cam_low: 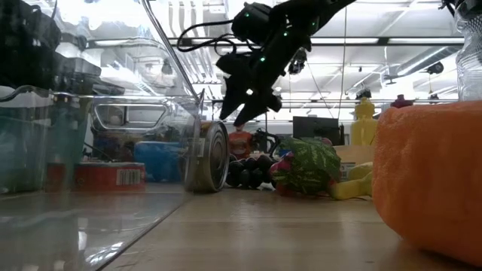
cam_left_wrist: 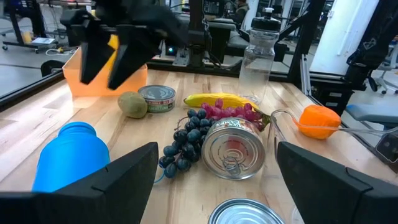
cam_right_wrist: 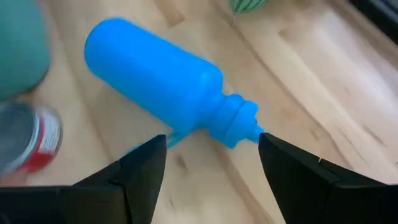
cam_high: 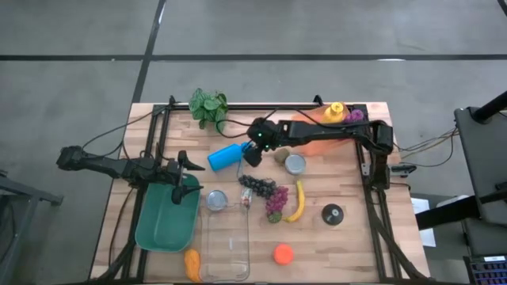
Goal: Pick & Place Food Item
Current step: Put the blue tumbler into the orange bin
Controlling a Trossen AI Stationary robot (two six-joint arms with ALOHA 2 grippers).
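Observation:
My right gripper is open and hovers above the table, just right of the blue bottle, which lies on its side. In the right wrist view the gripper stands over the bottle's neck without touching it. In the low view it hangs well above the tabletop. Dark grapes, purple grapes, a banana, a kiwi and an orange lie on the table. My left gripper is open and waits over the green bin.
A flat tin sits beside the kiwi, and a can lies on its side near the grapes. A clear container stands at the near edge. An orange bin lies under the right arm. A leafy plant and a clear bottle with a black lid are also on the table.

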